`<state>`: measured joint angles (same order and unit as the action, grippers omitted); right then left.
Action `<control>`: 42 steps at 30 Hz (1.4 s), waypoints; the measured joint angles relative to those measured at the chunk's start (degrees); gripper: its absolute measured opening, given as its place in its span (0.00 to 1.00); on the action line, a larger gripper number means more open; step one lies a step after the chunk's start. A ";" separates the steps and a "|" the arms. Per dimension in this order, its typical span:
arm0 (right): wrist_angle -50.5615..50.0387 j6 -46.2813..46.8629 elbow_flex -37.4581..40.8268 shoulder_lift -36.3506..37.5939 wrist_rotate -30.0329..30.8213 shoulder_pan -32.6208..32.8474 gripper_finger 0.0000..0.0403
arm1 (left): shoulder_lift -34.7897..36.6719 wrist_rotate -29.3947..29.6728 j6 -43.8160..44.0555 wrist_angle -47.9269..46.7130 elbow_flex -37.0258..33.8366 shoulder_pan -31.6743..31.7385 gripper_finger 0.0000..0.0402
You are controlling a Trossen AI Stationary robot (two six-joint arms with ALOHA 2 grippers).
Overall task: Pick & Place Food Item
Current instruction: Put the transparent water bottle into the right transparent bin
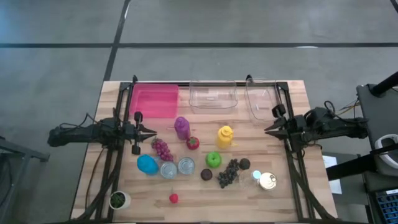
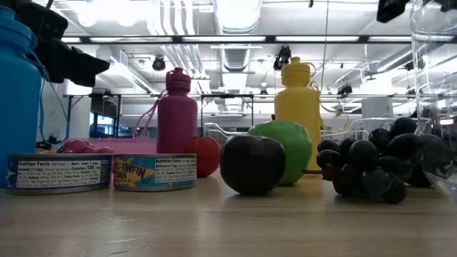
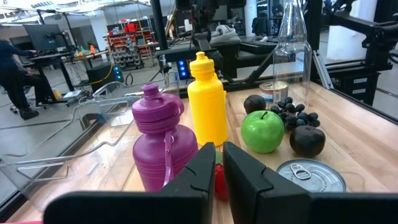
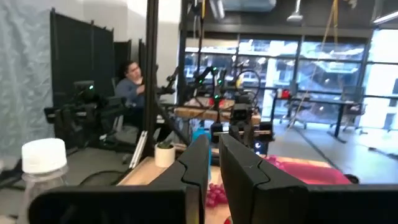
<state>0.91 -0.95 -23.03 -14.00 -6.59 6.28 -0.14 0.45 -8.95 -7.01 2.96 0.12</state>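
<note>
Food items lie in the middle of the table: a green apple (image 1: pixel 213 159), a red fruit (image 1: pixel 193 142), purple grapes (image 1: pixel 161 149), dark grapes (image 1: pixel 229 173) and a dark plum (image 1: pixel 206 175). All rest on the wood. My left gripper (image 1: pixel 153 132) sits shut at the table's left side, pointing level at the purple bottle (image 3: pixel 163 146). My right gripper (image 1: pixel 267 129) is shut at the table's right side, raised and pointing across the table (image 4: pixel 213 142). Neither holds anything.
A pink tray (image 1: pixel 154 101) and two clear containers (image 1: pixel 213 95) (image 1: pixel 261 101) line the far edge. A yellow bottle (image 1: pixel 224 137), a blue bottle (image 1: pixel 147 164), three tins (image 1: pixel 168 169) (image 1: pixel 186 165), a small plant pot (image 1: pixel 118 200) and a clear jar (image 1: pixel 266 180) stand among the food.
</note>
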 joint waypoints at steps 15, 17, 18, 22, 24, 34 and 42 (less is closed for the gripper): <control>-31.62 2.13 -24.68 -14.43 -0.52 2.30 0.10 | 0.01 0.00 0.00 0.00 0.01 0.02 0.09; -36.10 2.40 -27.10 -16.01 -2.07 2.93 0.10 | 0.02 0.00 0.00 0.00 0.00 0.00 0.09; -38.40 2.04 -28.24 -16.67 -2.54 3.30 0.10 | 0.02 0.00 0.00 0.00 0.02 0.02 0.09; -43.49 3.05 -31.73 -18.11 -2.77 4.72 0.10 | 0.02 0.00 0.00 0.00 0.01 0.01 0.09; -45.08 3.58 -32.86 -18.50 -2.75 5.53 0.10 | 0.02 0.00 0.00 0.00 0.00 0.02 0.09; -47.37 6.07 -31.33 -18.75 -2.91 9.79 0.10 | 0.02 0.00 0.00 0.01 0.01 0.02 0.09; -47.41 6.91 -29.18 -19.40 -2.93 13.43 0.10 | 0.00 0.00 0.00 0.00 0.00 0.02 0.09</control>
<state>-46.51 5.96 -52.21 -33.41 -9.52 19.71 -0.14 0.45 -8.95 -7.00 2.96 0.14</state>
